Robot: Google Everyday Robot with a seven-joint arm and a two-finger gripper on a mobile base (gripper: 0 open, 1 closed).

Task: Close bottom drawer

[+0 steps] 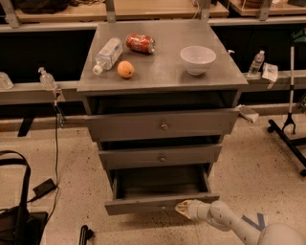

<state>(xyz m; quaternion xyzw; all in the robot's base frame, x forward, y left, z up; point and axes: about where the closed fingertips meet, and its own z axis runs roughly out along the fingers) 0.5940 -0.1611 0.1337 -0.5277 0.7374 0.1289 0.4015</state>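
The tool [184, 209] sits at the open bottom drawer [143, 205] front; its spread is unclear.

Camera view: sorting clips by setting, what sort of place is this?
Probably a robot lab or workshop: workbenches behind a grey cabinet, and the gripper at the front of the open bottom drawer.

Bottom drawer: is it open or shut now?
Open: the bottom drawer is pulled out, its inside visible from above. The gripper is at its front panel, right of centre.
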